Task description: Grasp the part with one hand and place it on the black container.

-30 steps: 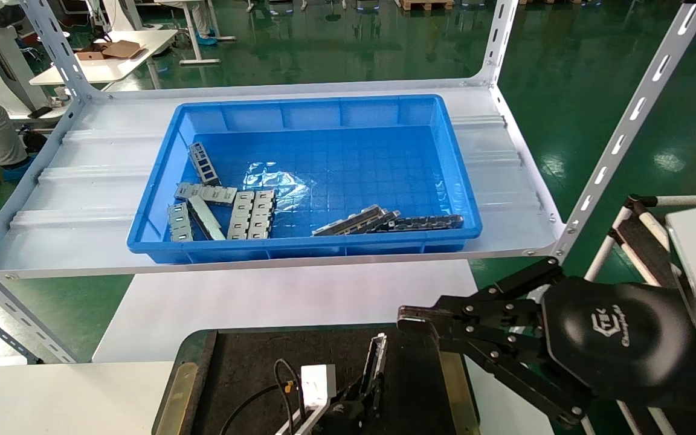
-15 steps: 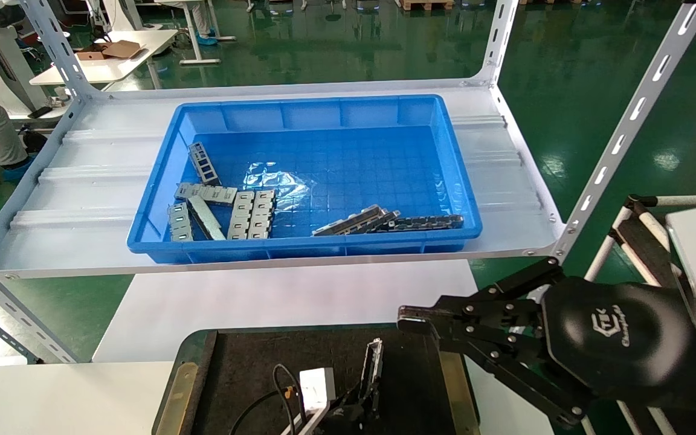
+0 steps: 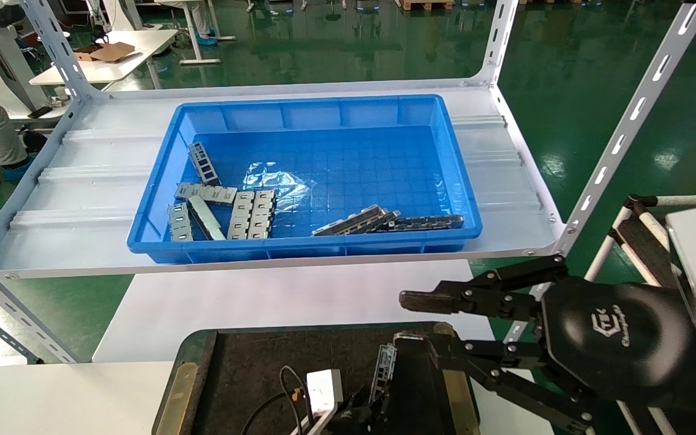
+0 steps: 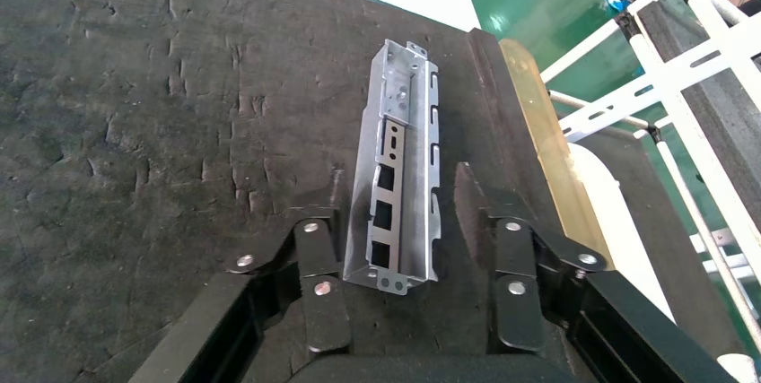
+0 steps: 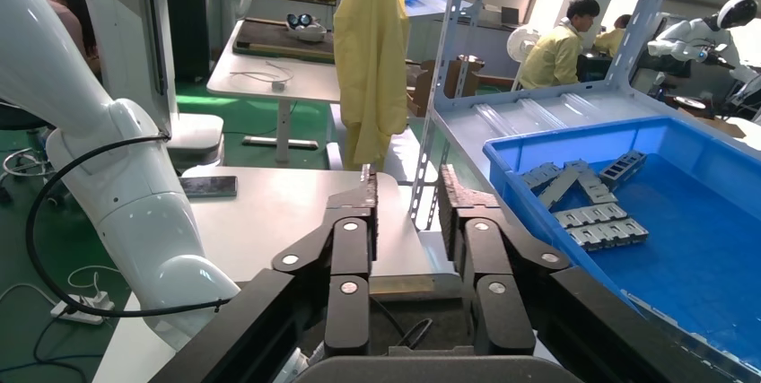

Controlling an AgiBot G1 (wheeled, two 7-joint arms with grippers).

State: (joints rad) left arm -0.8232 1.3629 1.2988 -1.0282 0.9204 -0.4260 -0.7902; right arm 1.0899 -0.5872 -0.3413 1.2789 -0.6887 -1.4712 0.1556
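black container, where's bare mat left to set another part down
On the black container, the mat between the left brass strip and the part is bare. Crowded on the right: the part lies between the left hand's open fingers.

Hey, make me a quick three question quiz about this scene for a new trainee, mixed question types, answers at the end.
1. True or false: the part lies on the black container.
2. Multiple choice: how do the left gripper fingers stand? A) clamped on the part B) open, one on each side of it C) out of view
3. Fill in: the spare metal pieces sit in the blue ____.

Key: 1 true; 2 B; 3 bin. The right gripper hangs open over the container's far right corner, empty.
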